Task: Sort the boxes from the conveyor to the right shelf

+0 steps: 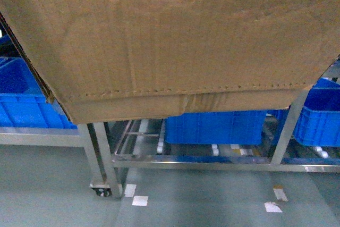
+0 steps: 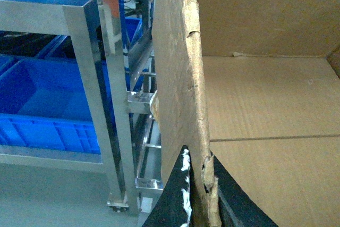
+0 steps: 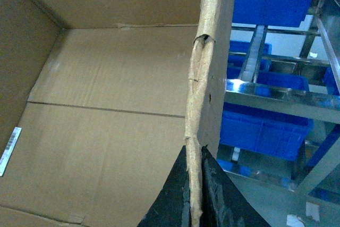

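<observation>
Head view: a big brown cardboard box fills the top of the picture. It hangs in the air, above the grey floor. A dotted tear line and a crumpled taped seam run near its low edge. Behind and below it stands a shiny steel rack with white rollers. Blue plastic crates sit in the rack and on both sides. Bits of white tape lie on the floor. No gripper shows in this view.

Left wrist view: the left gripper has black fingers pressed on each side of the box's left wall. One finger is outside the box and one is inside. The wall's top edge is ragged and torn. To the right is the bare inside of the box. To the left is a steel rack leg and more blue crates.

Right wrist view: the right gripper pinches the box's right wall the same way, with a black finger on each side. The inside of the box is on the left, with a small white label on its side wall. The steel rack and blue crates are close on the right.
</observation>
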{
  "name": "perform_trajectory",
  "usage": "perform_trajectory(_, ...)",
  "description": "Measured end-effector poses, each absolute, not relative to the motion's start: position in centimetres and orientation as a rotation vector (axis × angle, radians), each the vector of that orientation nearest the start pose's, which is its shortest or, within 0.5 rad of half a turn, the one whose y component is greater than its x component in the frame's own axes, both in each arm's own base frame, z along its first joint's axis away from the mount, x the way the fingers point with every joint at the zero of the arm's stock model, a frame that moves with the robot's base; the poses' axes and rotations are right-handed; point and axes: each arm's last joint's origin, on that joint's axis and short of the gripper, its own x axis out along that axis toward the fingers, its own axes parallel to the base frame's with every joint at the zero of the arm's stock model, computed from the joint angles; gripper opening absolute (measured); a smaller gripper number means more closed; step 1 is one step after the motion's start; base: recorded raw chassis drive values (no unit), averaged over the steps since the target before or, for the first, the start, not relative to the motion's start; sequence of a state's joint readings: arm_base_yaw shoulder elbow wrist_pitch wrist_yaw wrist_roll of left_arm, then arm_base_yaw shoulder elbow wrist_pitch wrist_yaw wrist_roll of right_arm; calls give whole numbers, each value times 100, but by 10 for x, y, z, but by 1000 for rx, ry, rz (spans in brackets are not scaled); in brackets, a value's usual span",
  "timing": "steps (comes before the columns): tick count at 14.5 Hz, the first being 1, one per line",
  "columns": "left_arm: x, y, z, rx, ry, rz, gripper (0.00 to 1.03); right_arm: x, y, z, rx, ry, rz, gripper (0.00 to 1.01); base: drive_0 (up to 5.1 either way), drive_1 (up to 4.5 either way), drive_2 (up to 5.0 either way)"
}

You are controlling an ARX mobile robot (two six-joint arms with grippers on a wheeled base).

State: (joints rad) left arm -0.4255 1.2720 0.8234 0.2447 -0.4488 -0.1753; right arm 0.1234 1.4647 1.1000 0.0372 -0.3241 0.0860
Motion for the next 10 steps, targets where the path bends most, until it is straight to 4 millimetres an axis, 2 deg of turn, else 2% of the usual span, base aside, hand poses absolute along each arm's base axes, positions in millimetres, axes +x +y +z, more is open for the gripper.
perform_trajectory(10,261,-104,284,-87,185,39,3,329,50,303,118,351,429,2,2,407,-404)
